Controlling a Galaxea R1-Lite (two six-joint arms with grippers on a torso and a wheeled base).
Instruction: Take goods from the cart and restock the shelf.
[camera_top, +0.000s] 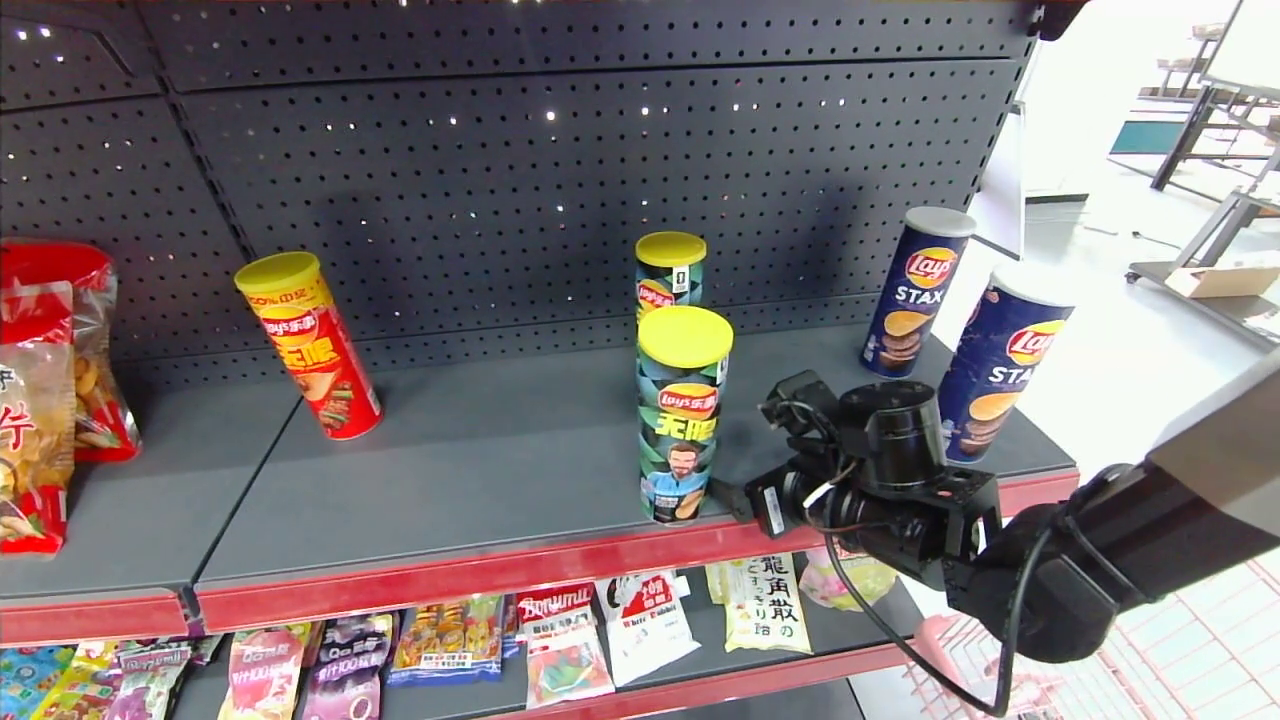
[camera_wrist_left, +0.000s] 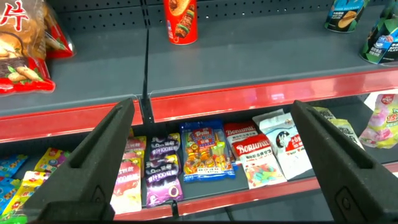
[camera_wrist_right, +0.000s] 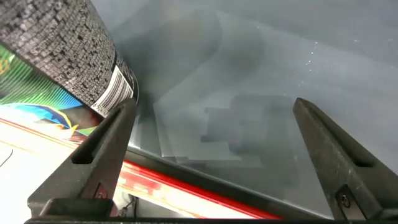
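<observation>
Can (camera_top: 683, 420), green with yellow lid, stands upright at the front edge of the upper shelf (camera_top: 480, 450); second can (camera_top: 669, 270) of the same kind behind it. Right gripper (camera_wrist_right: 214, 109) low beside the front can's base, fingers spread apart, empty; can sits outside one finger, contact unclear. Left gripper (camera_wrist_left: 212, 106) also spread, empty, facing snack bags (camera_wrist_left: 202, 152) on the lower shelf (camera_wrist_left: 267, 193).

On the pale floor (camera_top: 1110, 250) at the far right, a dark-legged desk (camera_top: 1190, 125) stands well back, with a teal mat (camera_top: 1140, 137) beyond it. Nearer, a cardboard box (camera_top: 1222, 281) rests on a low grey platform (camera_top: 1160, 272).
</observation>
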